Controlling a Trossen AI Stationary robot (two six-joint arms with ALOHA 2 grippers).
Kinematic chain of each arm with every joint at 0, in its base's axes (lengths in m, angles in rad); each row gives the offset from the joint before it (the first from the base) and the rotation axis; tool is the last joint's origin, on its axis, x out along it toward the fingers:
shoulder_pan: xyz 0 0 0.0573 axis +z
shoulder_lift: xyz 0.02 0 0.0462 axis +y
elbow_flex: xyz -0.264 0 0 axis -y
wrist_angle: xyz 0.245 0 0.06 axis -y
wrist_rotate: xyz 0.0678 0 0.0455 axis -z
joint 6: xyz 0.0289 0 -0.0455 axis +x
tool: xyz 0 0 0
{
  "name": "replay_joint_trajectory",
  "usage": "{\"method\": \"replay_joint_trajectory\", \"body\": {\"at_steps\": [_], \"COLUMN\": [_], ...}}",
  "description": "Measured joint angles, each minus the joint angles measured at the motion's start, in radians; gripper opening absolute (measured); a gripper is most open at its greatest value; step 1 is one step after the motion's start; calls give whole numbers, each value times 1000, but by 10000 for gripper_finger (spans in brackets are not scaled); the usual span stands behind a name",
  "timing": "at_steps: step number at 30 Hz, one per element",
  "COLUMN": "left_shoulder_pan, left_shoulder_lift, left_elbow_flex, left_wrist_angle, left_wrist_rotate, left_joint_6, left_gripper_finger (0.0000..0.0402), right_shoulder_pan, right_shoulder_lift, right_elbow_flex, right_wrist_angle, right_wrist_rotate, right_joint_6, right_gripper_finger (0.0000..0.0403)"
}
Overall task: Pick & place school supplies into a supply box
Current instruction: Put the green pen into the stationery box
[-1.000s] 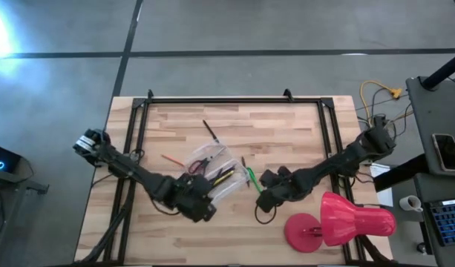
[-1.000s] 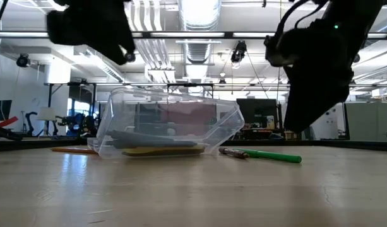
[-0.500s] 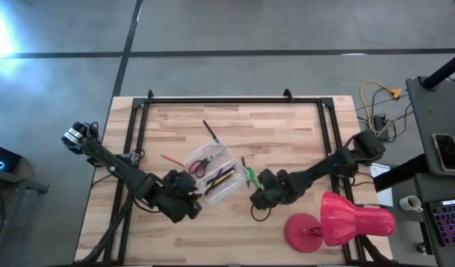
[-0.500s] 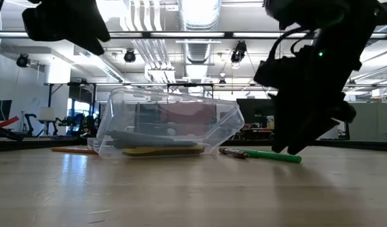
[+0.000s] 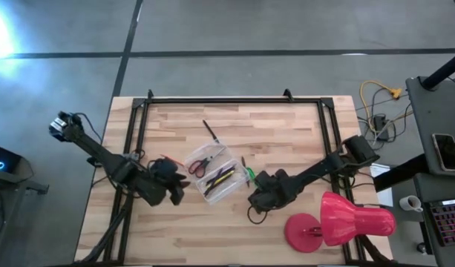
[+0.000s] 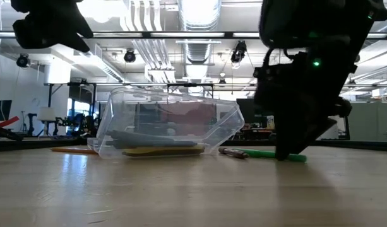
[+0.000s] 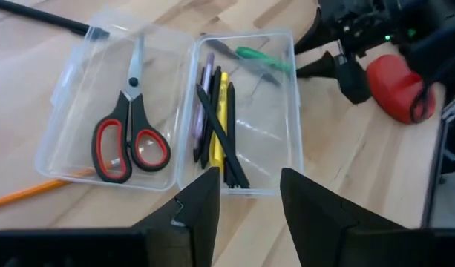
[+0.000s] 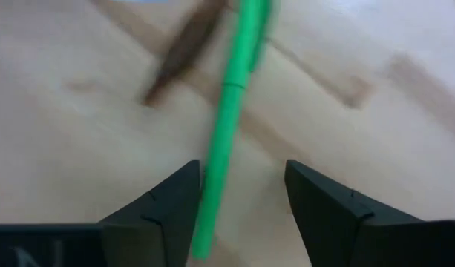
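Note:
The clear supply box (image 7: 184,111) lies open in two halves: red-handled scissors (image 7: 127,141) in one, yellow, black and pale pens (image 7: 216,126) in the other. In the high view the supply box (image 5: 212,172) sits mid-table. My left gripper (image 5: 171,189) hovers open off the box's left side, raised above the table. My right gripper (image 5: 251,195) is open and low at the table, right of the box. Its fingers stand on either side of the green pen (image 8: 231,111), which lies flat on the wood beside a dark pencil (image 6: 231,152). My right gripper comes from above with its open fingers (image 8: 175,200) astride the green pen's near end (image 8: 205,230). The pen lies on the table along the gap. I cannot tell whether a finger touches it.
A black pen (image 5: 211,132) lies beyond the box, and an orange pencil (image 5: 171,159) lies left of it. A big pink-red lamp (image 5: 338,222) stands at the near right corner. A black frame (image 5: 234,100) borders the table. Bare wood stretches along the near edge.
My left gripper has drawn back from the box toward the table's left edge and risen. My right gripper has moved a little left and come down onto the table over the green pen. The box and its contents have stayed put.

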Motion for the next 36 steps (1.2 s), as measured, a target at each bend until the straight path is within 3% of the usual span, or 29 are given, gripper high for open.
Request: {"method": "replay_joint_trajectory", "body": {"at_steps": [4, 11, 19, 24, 26, 29, 36], "left_shoulder_pan": [0, 0, 0, 0, 0, 1, 6], "left_shoulder_lift": [-40, -46, -46, -45, -43, -43, -43], "left_elbow_flex": [-59, -102, -96, -96, -96, -96, -96], "left_wrist_angle": [62, 84, 84, 85, 86, 91, 113], "left_wrist_rotate": [-1, -1, -1, -1, -1, -3, -84], "left_joint_6": [0, 0, 32, 46, 47, 48, 43], "left_gripper_finger": [127, 127, 127, 127, 127, 127, 127], "right_shoulder_pan": [-4, -4, 6, 17, 15, -7, -176], "right_shoulder_lift": [-2, -5, -63, -181, -232, -303, -329], "right_elbow_flex": [-6, -27, -30, -25, -28, -19, 71], "right_wrist_angle": [-34, -55, -124, -231, -210, -128, 126], "right_wrist_rotate": [-13, -67, -43, 146, 221, 267, 168], "right_joint_6": [-5, 169, 395, 541, 484, 252, -524], "right_gripper_finger": [134, 23, 20, 19, 19, 19, 18]}}
